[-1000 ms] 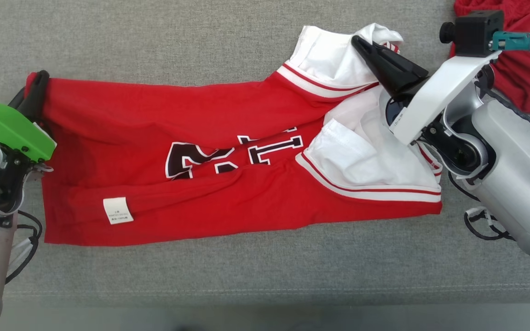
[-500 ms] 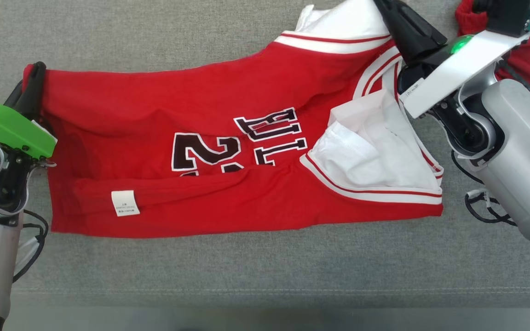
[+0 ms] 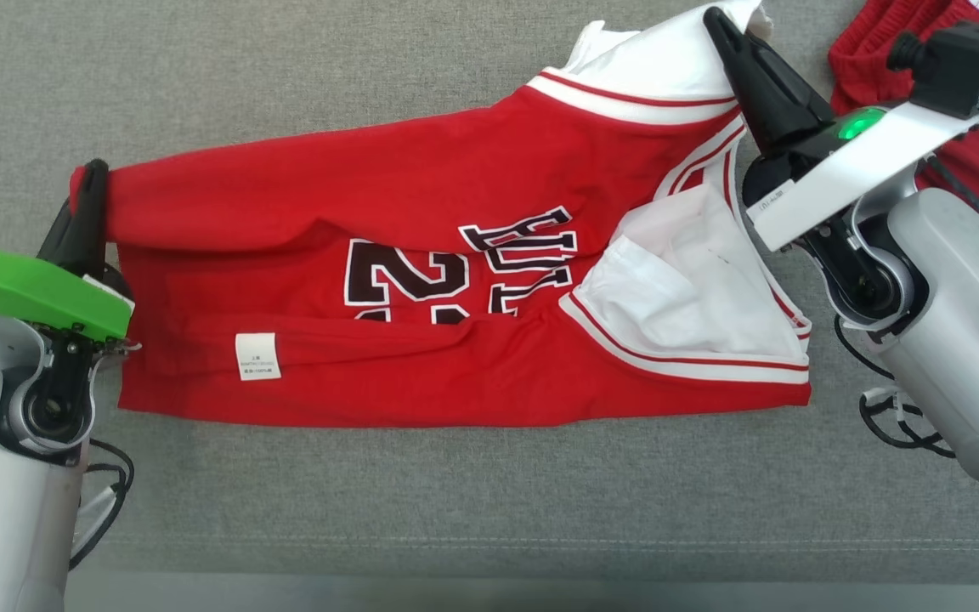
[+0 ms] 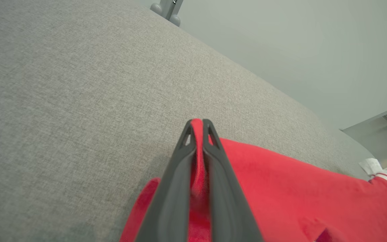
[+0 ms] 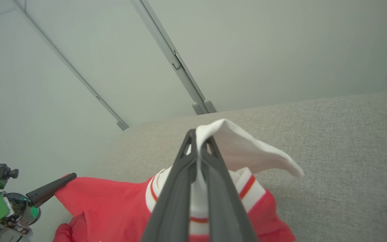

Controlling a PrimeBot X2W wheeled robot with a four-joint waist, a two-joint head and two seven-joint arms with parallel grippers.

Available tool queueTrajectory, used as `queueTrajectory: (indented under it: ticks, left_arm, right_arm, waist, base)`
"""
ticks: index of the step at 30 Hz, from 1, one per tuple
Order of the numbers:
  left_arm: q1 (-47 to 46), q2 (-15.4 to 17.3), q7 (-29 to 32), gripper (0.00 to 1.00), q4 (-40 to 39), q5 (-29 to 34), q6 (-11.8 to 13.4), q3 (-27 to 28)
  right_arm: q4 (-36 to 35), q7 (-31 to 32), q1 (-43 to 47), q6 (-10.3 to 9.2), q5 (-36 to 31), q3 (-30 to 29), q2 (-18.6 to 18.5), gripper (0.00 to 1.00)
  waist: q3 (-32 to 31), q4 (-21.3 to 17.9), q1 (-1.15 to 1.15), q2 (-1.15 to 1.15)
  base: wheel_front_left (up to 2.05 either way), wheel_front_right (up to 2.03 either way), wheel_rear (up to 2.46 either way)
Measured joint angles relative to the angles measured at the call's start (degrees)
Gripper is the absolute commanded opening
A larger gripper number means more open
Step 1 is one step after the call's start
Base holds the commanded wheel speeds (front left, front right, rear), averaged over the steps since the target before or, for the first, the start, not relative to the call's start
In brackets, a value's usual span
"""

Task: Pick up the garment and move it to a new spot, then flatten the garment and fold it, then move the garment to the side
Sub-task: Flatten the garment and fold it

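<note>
The garment (image 3: 421, 212), a red jersey with white sleeves, striped trim and black lettering, stretches across the grey surface between both arms. My left gripper (image 3: 92, 174) is shut on its red hem corner at the left; in the left wrist view red cloth (image 4: 297, 188) is pinched between the closed fingers of that gripper (image 4: 198, 122). My right gripper (image 3: 715, 19) is shut on the white sleeve at the upper right, and in the right wrist view white fabric (image 5: 244, 148) pokes out past the tips of that gripper (image 5: 198, 134). A small white label (image 3: 257, 356) faces up.
Another red cloth (image 3: 978, 170) lies at the top right corner behind my right arm. The grey fabric surface (image 3: 489, 501) spreads all round the jersey, with its front edge low in the head view. My left gripper (image 5: 50, 190) shows in the right wrist view.
Both grippers kept their hold. The right one lifted the white sleeve, unfolding the upper half and baring more lettering. The jersey's left end, with the left gripper, moved slightly right.
</note>
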Motion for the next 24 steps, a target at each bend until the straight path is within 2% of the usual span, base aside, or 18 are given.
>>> queueTrajectory:
  ticks: [11, 18, 20, 24]
  left_arm:
    - [7.59, -0.73, -4.04, 0.0, -0.53, -2.75, -0.96, 1.51]
    - [13.54, -2.23, -6.56, 0.02, -1.69, -4.28, -1.05, 2.05]
    - [16.04, -2.23, -7.15, 0.02, -2.09, -5.38, -1.42, 2.1]
    - [18.06, -2.22, -7.77, 0.01, -2.47, -5.47, -1.44, 1.98]
  right_arm:
    - [-4.56, -1.02, 9.55, 0.05, 2.2, -1.72, -2.77, 0.0]
    - [-7.04, -1.49, 20.31, -0.11, 5.39, -2.25, -1.34, 0.0]
    - [-7.95, -1.52, 24.14, -1.0, 6.0, -2.66, -0.3, 0.0]
    - [-8.94, -1.66, 27.78, -1.56, 6.16, -3.61, -0.01, 0.0]
  waist:
    - [-3.42, 0.74, 0.0, 0.0]
    - [-5.91, 0.87, 0.0, 0.0]
    - [-6.99, 0.67, 0.0, 0.0]
    - [-8.22, 0.23, 0.0, 0.0]
  base:
    - [0.0, 0.0, 0.0]
    - [0.0, 0.0, 0.0]
    - [0.0, 0.0, 0.0]
    - [0.0, 0.0, 0.0]
